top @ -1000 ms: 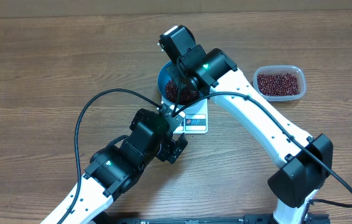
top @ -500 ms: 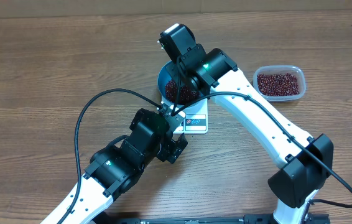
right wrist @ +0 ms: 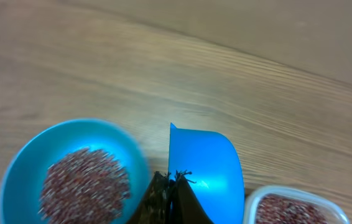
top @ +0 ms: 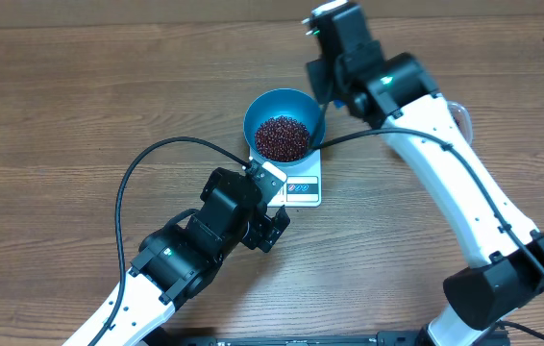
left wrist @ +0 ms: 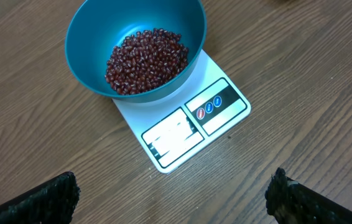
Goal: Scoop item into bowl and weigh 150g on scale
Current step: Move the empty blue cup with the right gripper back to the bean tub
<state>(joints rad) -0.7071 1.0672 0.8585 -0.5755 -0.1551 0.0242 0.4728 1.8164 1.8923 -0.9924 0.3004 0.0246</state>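
Tabletop of bare wood grain at far left. Then left gripper, spread fully and holding nothing, hanging well above the table just short of the front edge of the kitchen scale. On the back half of that scale, deep blue bowl with a good heap of red-brown beans inside. Display washed out and unreadable, so no telling how close to the target weight. Judging by the heap, well into the scooping, with topping-up or a check of the reading probably left. Further right, right gripper clamped shut on small blue scoop, apparently empty, between bowl and tub. Rightmost, clear plastic tub of more beans, largely hidden under right arm in the overhead view. Nothing visible between scoop and tub.
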